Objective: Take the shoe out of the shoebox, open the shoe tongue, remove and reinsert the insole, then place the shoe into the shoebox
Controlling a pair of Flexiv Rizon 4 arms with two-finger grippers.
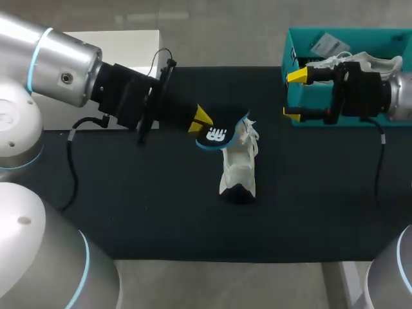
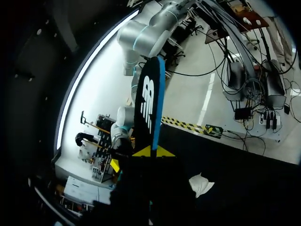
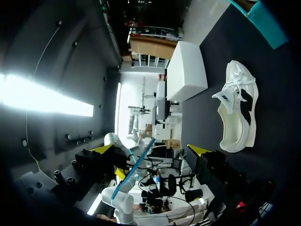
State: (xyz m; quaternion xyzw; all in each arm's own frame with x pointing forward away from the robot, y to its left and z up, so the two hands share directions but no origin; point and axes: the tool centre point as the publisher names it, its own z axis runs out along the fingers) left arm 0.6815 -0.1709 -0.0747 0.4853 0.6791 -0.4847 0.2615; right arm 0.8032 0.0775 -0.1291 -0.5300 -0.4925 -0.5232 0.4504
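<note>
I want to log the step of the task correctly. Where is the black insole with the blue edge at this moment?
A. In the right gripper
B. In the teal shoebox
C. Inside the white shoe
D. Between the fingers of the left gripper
D: the left gripper is shut on the black insole with the blue edge, apart from the white shoe, and the right gripper is open and empty.
</note>
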